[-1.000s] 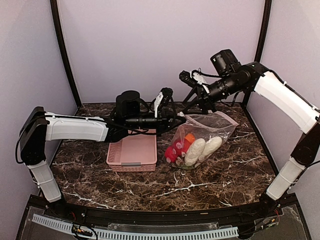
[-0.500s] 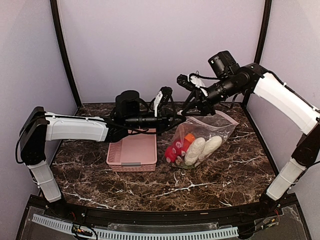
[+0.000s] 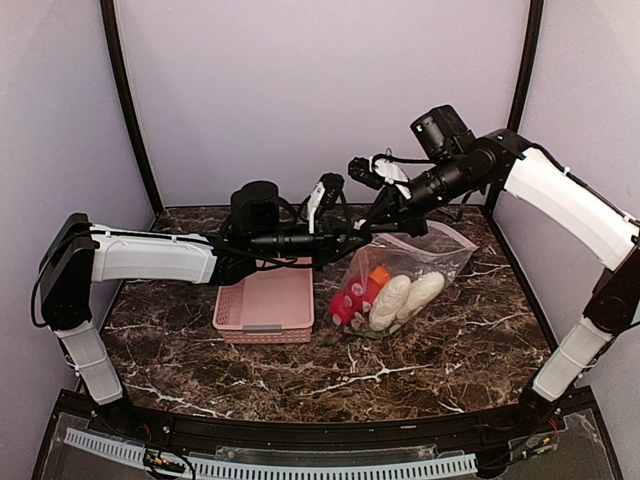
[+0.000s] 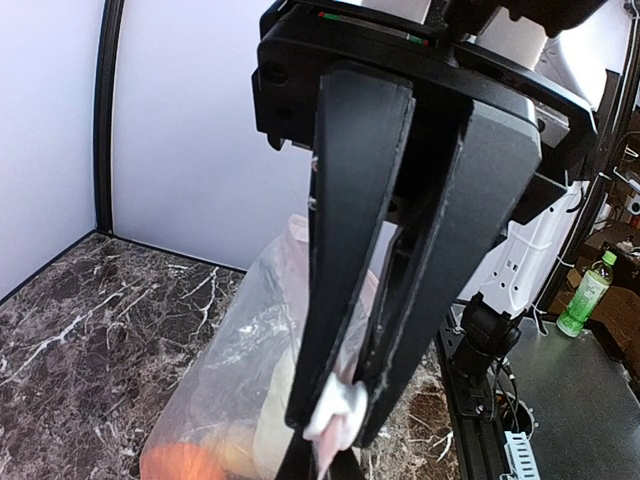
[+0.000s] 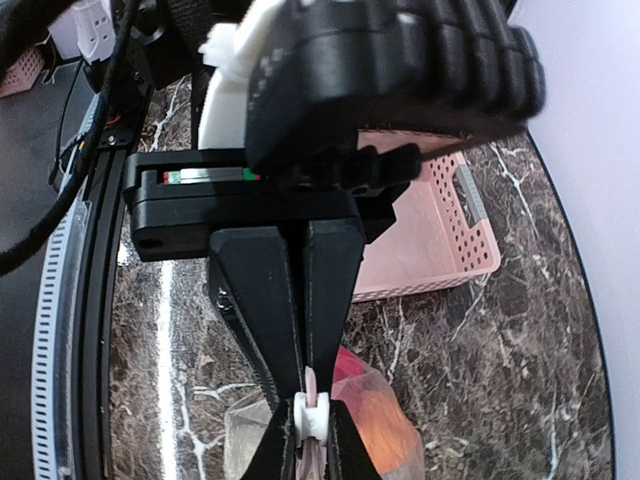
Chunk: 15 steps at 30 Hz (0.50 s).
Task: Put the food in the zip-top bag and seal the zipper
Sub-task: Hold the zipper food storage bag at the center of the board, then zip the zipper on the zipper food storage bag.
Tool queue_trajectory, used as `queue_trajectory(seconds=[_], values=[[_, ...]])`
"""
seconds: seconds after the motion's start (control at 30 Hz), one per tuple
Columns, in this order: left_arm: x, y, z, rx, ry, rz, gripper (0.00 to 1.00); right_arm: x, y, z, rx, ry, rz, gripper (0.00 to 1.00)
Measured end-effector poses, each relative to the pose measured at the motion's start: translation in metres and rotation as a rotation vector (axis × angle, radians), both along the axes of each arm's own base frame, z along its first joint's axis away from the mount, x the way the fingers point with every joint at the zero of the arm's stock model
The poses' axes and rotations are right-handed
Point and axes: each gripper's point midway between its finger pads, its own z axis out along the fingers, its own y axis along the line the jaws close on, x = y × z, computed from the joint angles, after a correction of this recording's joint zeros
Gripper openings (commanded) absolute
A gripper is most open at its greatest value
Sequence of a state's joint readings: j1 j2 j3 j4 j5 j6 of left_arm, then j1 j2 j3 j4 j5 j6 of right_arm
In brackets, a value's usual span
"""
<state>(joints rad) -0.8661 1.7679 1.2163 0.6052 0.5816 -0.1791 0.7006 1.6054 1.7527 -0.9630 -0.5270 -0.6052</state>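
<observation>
Pinching obscured zipper, left pincer, right pincer

Soft, even overhead light fills the top view. The walls are bright, and the pink basket and zip-top bag cast only faint shadows on the dark marble table. The bottom edge bows slightly. In the left wrist view the left gripper is dark and backlit against a washed-out wall. In the right wrist view the right gripper blurs toward the top of the frame, and a white glare streak crosses the marble at lower left.
</observation>
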Motion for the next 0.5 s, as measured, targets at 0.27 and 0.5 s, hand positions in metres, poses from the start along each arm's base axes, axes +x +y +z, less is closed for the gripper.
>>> queue_trajectory(seconds=[0.27, 0.5], values=[[0.004, 0.002, -0.001, -0.008, 0.011, 0.016, 0.01, 0.002, -0.001, -0.002, -0.008, -0.009, -0.008, 0.0], [0.011, 0.012, -0.005, -0.05, 0.063, 0.044, 0.01, 0.009, -0.006, -0.008, -0.042, -0.079, -0.033, 0.0]])
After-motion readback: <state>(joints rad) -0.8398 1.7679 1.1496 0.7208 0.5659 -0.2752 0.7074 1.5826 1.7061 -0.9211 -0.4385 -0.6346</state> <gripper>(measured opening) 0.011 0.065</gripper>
